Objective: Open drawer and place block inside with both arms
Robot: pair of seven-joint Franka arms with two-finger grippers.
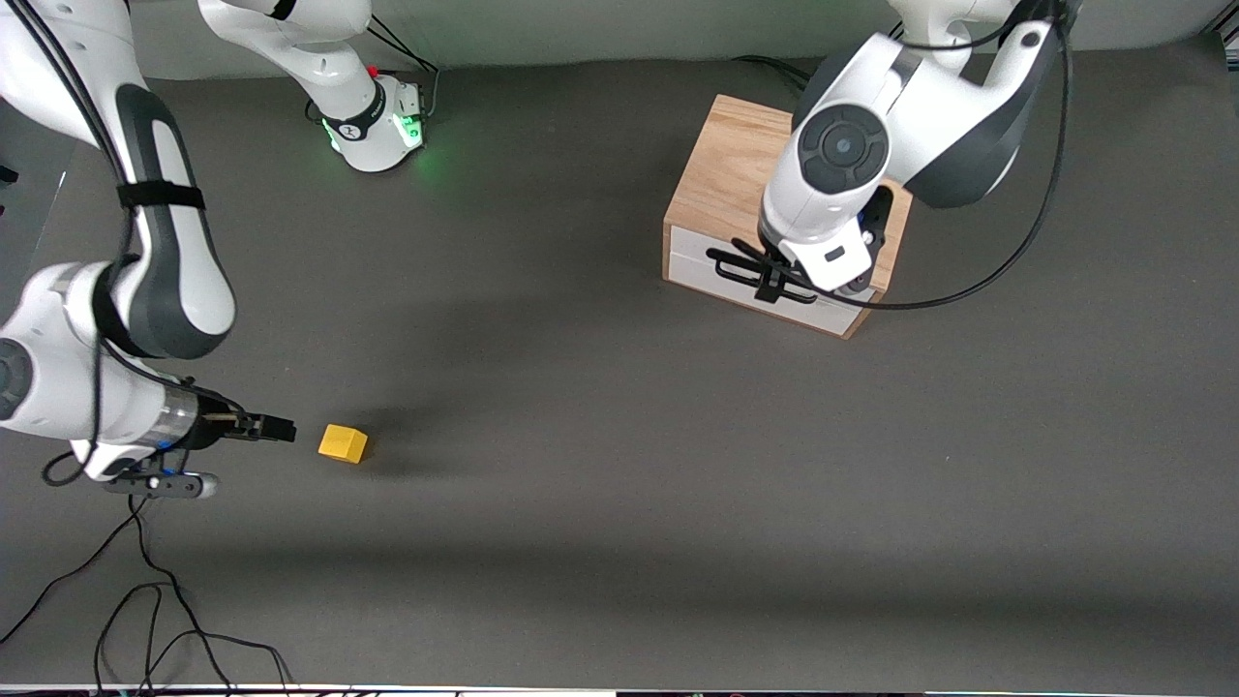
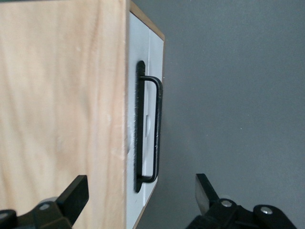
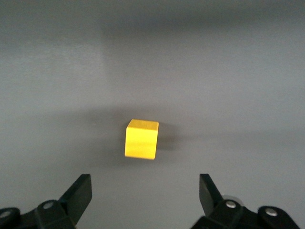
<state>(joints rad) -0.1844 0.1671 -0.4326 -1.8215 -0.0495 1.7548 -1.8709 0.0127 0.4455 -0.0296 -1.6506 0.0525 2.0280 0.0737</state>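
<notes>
Grey table (image 1: 619, 407), carrying every item described here. Oak cabinet (image 1: 736, 160), the landmark, standing toward the left arm's end of the table; its white drawer (image 1: 697, 271) is closed flush with the cabinet front, and the black bar handle (image 2: 157, 129) lies across the drawer face. Left arm (image 1: 910, 116), reaching down over the cabinet's front edge. Left gripper (image 1: 774, 276), over the drawer front at the handle; its fingers (image 2: 76, 193) are spread wide, straddling the front edge of the cabinet top, gripping nothing. Right arm (image 1: 145, 261), well apart from the cabinet, at the right arm's end of the table. Right gripper (image 1: 276, 428), low above the table and pointing at the block, fingers (image 3: 81, 193) wide apart and empty. Yellow block (image 1: 343, 443), resting on the table just beside the right gripper, nearer to the front camera than the cabinet and well apart from it.
</notes>
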